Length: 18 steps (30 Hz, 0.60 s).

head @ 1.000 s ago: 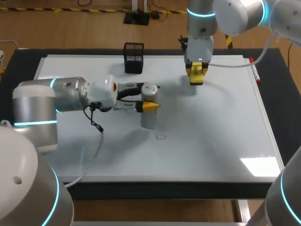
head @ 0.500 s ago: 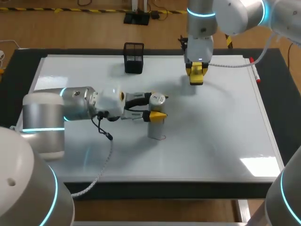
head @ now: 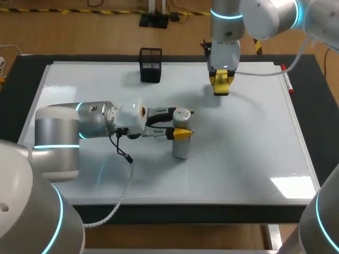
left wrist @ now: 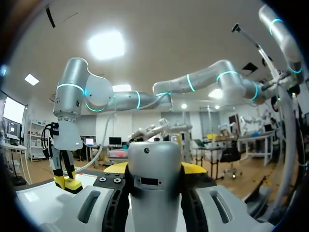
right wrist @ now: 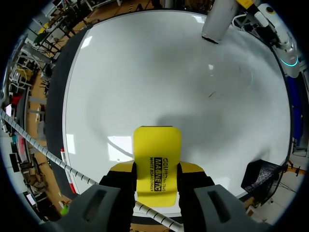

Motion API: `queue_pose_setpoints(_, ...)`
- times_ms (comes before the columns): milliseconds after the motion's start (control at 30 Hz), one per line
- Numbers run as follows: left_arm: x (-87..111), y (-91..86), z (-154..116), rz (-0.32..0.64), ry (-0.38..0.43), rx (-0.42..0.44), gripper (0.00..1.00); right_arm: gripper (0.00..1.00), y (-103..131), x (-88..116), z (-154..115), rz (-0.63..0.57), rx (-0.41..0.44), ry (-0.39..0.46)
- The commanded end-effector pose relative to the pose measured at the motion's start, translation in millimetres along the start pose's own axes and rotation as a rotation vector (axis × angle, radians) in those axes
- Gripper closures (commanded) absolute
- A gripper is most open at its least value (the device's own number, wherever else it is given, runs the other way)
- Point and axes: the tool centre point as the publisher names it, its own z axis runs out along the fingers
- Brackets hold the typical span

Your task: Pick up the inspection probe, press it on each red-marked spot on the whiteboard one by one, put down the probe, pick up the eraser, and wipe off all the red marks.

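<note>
Pressing of the inspection probe [head: 181, 145] onto a spot of the whiteboard [head: 249, 137] is judged to be the step in hand. The probe is pinched from two sides by the left gripper [head: 179, 124], whose arm lies low across the board. The probe is held upright near the board's middle, with its lower end at the surface; actual contact cannot be confirmed.

No red mark is seen in the head view; one may be hidden beneath the probe's foot. In the right wrist view a small dark stroke [right wrist: 211, 94] is seen on the board between eraser and probe; its colour cannot be told.

The next move is judged to call for a straight vertical lift, so that the foot is not dragged across the surface. The board should then be checked for further marks. If none remain, the probe is to be set down clear of the wiping area and released.

The eraser [right wrist: 157, 164], a flat yellow block, is already clamped between the fingers of the right gripper [head: 221, 84], which hangs over the far part of the board, well apart from the probe.

The probe is a short, smooth grey cylinder with a rounded cap. A small dark slot and a pinhole are seen on its side in the left wrist view.
</note>
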Motion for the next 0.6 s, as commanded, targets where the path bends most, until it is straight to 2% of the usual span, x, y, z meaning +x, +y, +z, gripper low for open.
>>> queue_pose_setpoints(33, -3.0, 3.8, 1.1, -0.001, 0.009, -0.004, 1.00, 1.00, -0.8, 0.7, -1.2, -0.002, 0.000, 0.003)
queue_pose_setpoints(600, -3.9, 15.8, -2.0, -0.016, 0.011, -0.084, 1.00, 1.00, -0.8, 0.7, -1.2, -0.002, 0.000, 0.003)
